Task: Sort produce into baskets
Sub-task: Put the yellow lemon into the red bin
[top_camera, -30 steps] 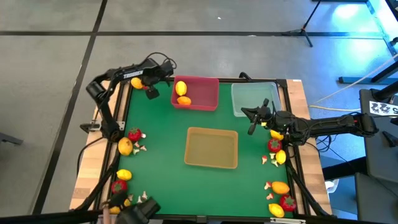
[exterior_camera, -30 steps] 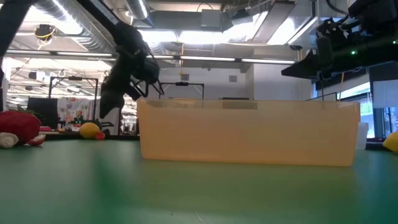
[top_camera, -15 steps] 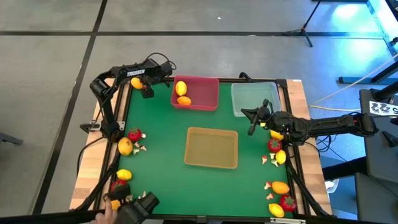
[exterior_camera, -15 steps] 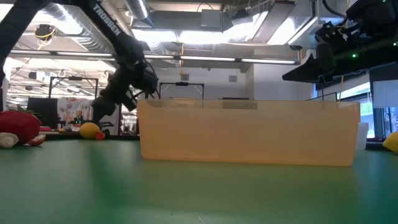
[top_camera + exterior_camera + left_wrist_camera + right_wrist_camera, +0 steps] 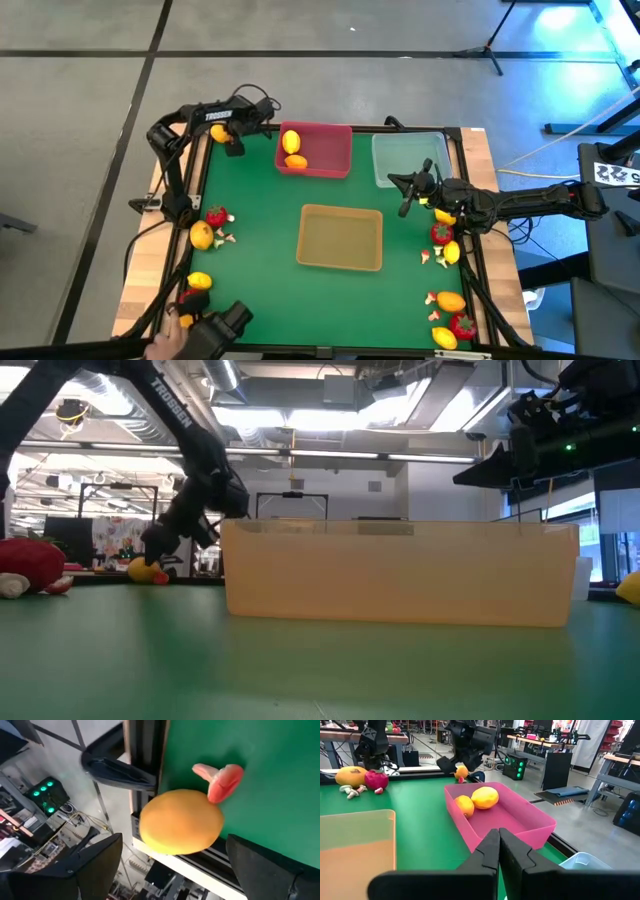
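Between left end effector (image 5: pixel 170 865) fingers: lemon (image 5: pixel 181 821).

Green table mat (image 5: pixel 260 250), grey floor (image 5: pixel 80 100), tripod (image 5: pixel 495 45)

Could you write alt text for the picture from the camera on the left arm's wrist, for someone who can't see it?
A yellow-orange lemon-like fruit lies at the edge of the green table, framed by the open left gripper. A small pink-red piece lies right beside it.
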Controlling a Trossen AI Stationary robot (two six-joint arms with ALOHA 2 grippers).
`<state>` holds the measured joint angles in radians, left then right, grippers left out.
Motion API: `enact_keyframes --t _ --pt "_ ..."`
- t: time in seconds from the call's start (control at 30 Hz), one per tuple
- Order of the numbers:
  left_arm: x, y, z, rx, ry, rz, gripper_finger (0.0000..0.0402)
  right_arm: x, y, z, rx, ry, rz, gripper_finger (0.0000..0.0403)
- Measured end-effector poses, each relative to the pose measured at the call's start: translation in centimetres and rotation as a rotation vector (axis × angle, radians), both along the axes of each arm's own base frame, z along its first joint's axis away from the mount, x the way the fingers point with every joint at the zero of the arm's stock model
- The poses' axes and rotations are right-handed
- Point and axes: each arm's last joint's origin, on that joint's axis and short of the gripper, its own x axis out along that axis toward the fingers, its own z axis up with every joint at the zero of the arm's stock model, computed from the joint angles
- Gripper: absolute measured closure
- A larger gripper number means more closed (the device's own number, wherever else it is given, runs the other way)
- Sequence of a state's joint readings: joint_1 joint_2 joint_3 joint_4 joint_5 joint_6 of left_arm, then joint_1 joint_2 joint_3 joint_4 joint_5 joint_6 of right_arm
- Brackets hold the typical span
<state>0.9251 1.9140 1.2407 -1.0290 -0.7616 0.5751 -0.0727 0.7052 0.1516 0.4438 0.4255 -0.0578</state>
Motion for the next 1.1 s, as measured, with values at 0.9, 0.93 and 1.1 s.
enact_keyframes --t 0.9,0.93,1.1 --pt "-0.4 0.6 -4.1 0.001 0.121 0.086 0.0163 0.0 0.0 0.0 0.0 -0.005 0.0 0.0393" --pt "-0.3 0.5 -3.8 0.011 0.126 0.079 0.0163 0.0 0.0 0.0 0.0 -0.005 0.0 0.0393" --pt "0.1 0.3 -2.0 0.077 0.116 0.063 0.0163 0.0 0.0 0.3 0.005 -0.033 0.0 0.0393"
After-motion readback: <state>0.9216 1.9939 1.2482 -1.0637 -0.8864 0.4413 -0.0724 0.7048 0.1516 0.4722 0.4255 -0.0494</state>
